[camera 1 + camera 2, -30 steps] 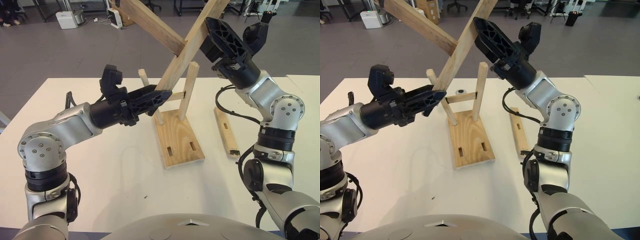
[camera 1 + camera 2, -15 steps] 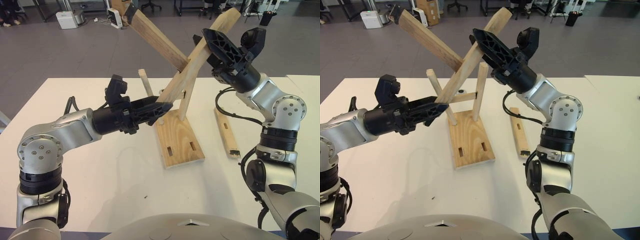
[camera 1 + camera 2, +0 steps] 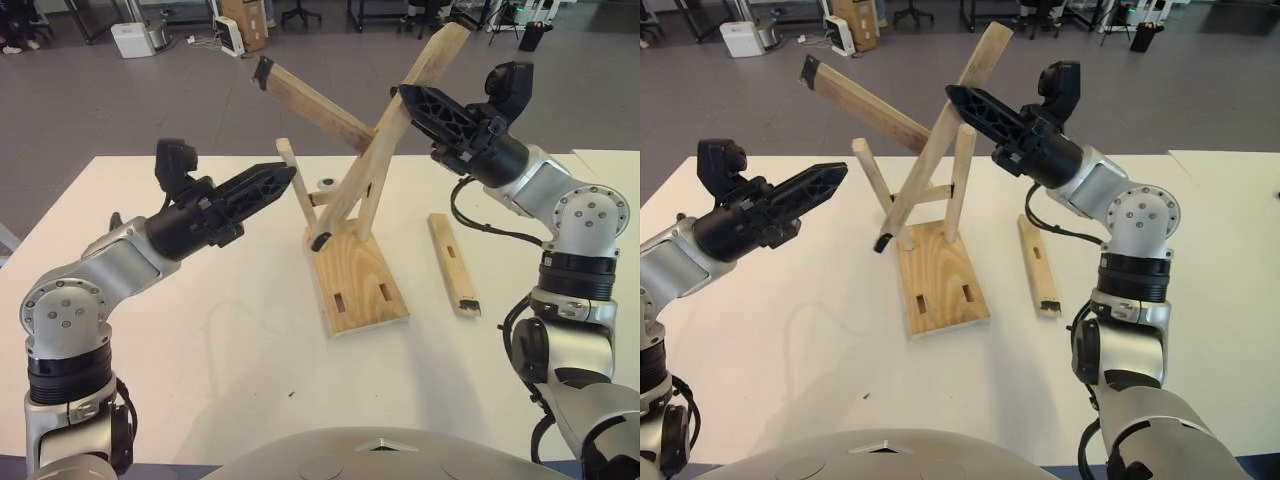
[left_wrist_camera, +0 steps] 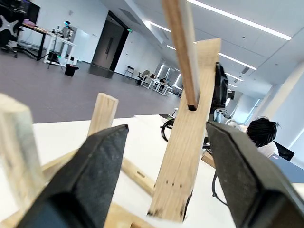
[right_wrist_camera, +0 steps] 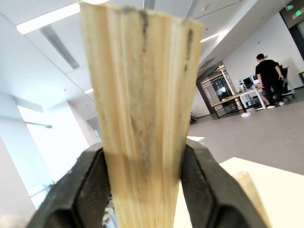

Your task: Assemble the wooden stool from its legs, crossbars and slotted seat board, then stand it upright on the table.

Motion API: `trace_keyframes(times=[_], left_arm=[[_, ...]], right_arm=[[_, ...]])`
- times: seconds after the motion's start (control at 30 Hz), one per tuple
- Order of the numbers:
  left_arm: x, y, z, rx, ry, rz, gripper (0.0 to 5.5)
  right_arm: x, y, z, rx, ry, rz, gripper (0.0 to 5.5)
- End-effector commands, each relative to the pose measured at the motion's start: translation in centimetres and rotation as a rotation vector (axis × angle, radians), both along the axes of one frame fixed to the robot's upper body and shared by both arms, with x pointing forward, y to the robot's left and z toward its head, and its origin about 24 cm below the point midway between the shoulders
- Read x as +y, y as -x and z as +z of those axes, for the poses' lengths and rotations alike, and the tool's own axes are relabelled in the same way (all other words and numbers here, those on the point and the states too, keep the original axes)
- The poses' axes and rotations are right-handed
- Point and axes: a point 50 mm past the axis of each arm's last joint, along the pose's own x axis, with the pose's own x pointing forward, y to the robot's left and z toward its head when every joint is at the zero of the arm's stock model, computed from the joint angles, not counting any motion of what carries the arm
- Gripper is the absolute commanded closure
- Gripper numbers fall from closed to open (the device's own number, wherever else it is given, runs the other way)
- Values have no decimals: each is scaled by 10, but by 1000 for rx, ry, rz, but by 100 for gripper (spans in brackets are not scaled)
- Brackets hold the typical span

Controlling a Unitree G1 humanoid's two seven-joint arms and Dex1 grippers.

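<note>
The slotted seat board (image 3: 360, 268) lies flat on the white table (image 3: 200, 340). Two legs (image 3: 293, 172) (image 3: 378, 165) stand in its far end, joined by a crossbar (image 3: 335, 196). My right gripper (image 3: 405, 93) is shut on a long leg (image 3: 431, 60) that slants down toward the board, its lower end still in the air. A second wooden piece (image 3: 315, 98) juts from that leg up and to the left. The right wrist view has this leg (image 5: 142, 95) between the pads (image 5: 80, 190). My left gripper (image 3: 285, 175) hovers open left of the legs, apart from them, with nothing between its fingers (image 4: 90, 180).
A loose wooden piece (image 3: 452, 262) with a notched end lies on the table right of the board. Two open slots (image 3: 342, 301) show in the board's near end. Bare table spreads in front and to the left. The room's floor lies beyond the far edge.
My left gripper let go of the slanting leg's lower end, opened and drew back to the left. The right gripper lowered the leg assembly.
</note>
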Motion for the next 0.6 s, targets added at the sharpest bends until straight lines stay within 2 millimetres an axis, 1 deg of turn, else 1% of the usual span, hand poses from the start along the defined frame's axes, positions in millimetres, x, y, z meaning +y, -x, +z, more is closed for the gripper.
trace_keyframes(times=[0.03,0.1,0.13,0.17,0.2,0.27,0.43,0.6], left_arm=[[34,25,-47,169,-157,81,242],[40,36,-73,230,-182,112,242],[40,42,-84,238,-198,112,242],[38,48,-93,250,-200,107,242],[36,53,-102,249,-239,108,242],[30,59,-114,258,-252,109,242],[23,60,-124,260,-228,128,242],[16,57,-125,254,-223,104,242]], right_arm=[[-26,5,-5,-141,147,-52,345],[-35,15,-25,-154,287,34,345],[-38,18,-31,-143,313,70,345],[-39,19,-35,-132,328,101,345],[-41,18,-40,-144,348,111,345],[-42,13,-50,-176,381,129,345],[-33,-1,-66,-254,414,162,345],[-31,-10,-78,-284,473,191,345]])
